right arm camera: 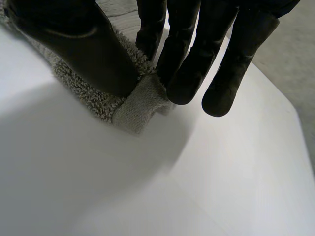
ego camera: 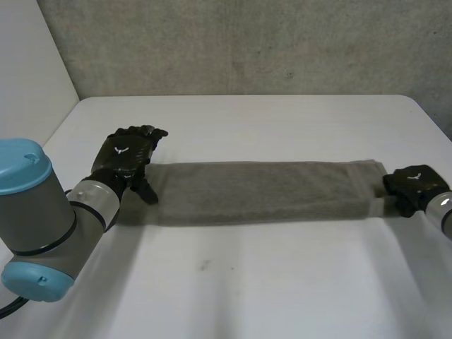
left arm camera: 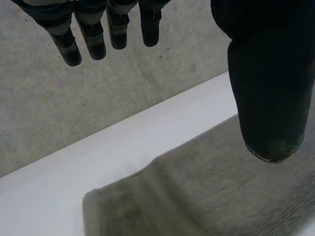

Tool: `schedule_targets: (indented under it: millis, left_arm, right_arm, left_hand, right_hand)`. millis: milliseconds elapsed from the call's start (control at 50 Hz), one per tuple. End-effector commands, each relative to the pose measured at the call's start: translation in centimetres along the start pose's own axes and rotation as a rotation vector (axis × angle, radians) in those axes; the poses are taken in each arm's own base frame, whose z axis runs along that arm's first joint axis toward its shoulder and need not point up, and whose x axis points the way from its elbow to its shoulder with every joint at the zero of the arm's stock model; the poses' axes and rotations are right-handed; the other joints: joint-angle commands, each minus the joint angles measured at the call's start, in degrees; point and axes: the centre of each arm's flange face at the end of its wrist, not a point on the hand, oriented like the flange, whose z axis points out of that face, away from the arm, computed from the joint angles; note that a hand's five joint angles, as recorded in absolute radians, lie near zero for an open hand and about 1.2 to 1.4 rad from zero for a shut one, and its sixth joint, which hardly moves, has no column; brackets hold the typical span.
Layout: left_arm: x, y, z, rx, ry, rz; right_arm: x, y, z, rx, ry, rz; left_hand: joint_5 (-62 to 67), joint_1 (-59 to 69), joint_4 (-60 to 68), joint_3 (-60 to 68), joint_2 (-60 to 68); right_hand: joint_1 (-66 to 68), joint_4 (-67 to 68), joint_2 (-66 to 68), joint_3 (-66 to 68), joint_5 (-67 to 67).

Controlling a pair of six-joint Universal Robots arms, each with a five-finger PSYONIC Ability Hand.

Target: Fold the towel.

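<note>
The table (ego camera: 240,289) carries the towel (ego camera: 254,191), a long flat strip lying across mid-frame. It is judged soft, light and limp, so it is best taken at the end corners. At centre left, the left hand (ego camera: 127,157) is over the left end, fingers (left arm camera: 93,42) released and holding nothing. At the far right, the right hand (ego camera: 413,185) pinches the right corner (right arm camera: 140,101) between thumb and fingers.

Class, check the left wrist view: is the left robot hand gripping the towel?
No: the left robot hand has straight fingers well apart from its thumb, with no towel between them.
</note>
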Motion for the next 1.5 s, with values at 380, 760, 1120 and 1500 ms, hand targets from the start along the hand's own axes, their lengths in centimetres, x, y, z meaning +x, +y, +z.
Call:
schedule_targets:
  millis: [380, 760, 1120, 1500]
  left_arm:
    - [0.0, 0.0, -0.1, -0.001, 0.0, 0.0]
    - [0.0, 0.1, -0.2, -0.005, 0.0, 0.0]
    - [0.1, 0.3, -0.3, -0.011, 0.003, 0.001]
    - [0.7, 0.4, -0.5, -0.014, 0.018, 0.003]
  right_arm:
    - [7.4, -8.3, -1.9, 0.124, 0.231, -0.21]
    - [-24.0, -16.3, -9.4, 0.534, -0.43, -0.369]
    - [-25.0, -16.8, -12.2, 0.536, -0.465, -0.331]
    - [-10.0, -8.0, -8.2, 0.151, -0.187, 0.093]
  left_hand:
    - [-1.63, 0.11, 0.42, 0.47, 0.52]
    - [-1.63, 0.11, 0.42, 0.47, 0.52]
    - [-1.63, 0.11, 0.42, 0.47, 0.52]
    - [-1.63, 0.11, 0.42, 0.47, 0.52]
  right_hand:
    - [3.95, 3.03, 4.65, 3.23, 3.47]
    - [3.95, 3.03, 4.65, 3.23, 3.47]
    - [-66.05, -66.97, -65.35, -66.77, -66.53]
    - [-65.18, -66.1, -64.48, -65.9, -65.66]
